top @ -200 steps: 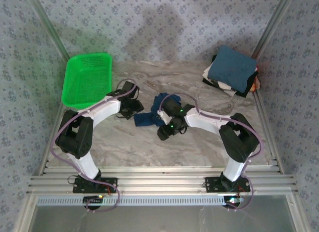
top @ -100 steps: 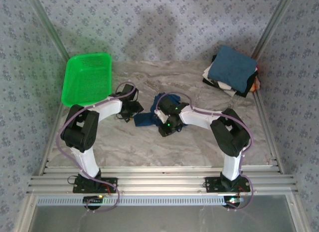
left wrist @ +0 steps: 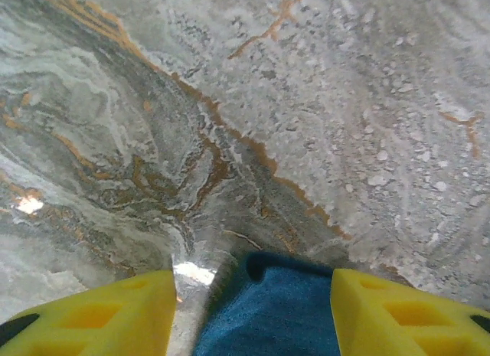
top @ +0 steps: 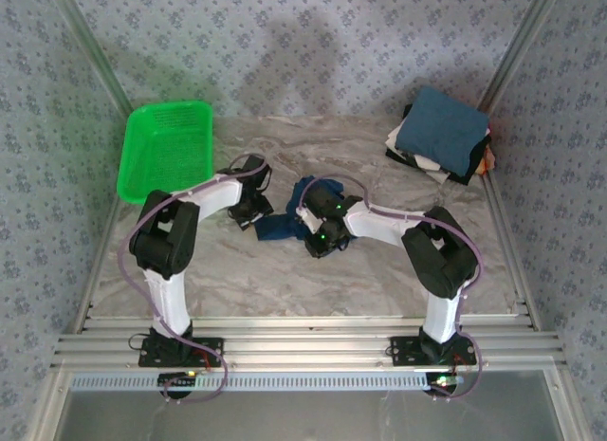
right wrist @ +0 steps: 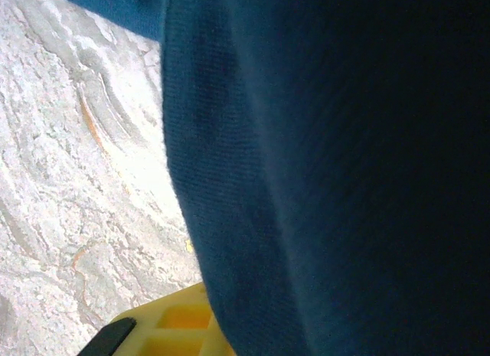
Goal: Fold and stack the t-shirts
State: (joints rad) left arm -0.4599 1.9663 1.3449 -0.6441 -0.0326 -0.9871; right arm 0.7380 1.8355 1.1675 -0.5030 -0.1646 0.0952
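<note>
Shirt, dark navy crumpled cloth (top: 282, 223), lies mid-table on grey marble-patterned tabletop (top: 379, 270). L gripper (left wrist: 253, 278): yellow fingers (left wrist: 115, 314) spread apart, shirt edge btwn them. R gripper (top: 321, 240) at shirt; cloth covers wrist cam, grip cannot be determined. Folded shirt stack (top: 441, 133), teal-blue topmost, far-right corner.

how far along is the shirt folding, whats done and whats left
Done: a pile of folded shirts sits at the table's far right corner. In hand: a dark blue shirt lies bunched mid-table, with the left gripper open around one edge of it and the right gripper down against it; its wrist view cannot settle its grip. Left: folding that shirt and adding it to the pile.
</note>
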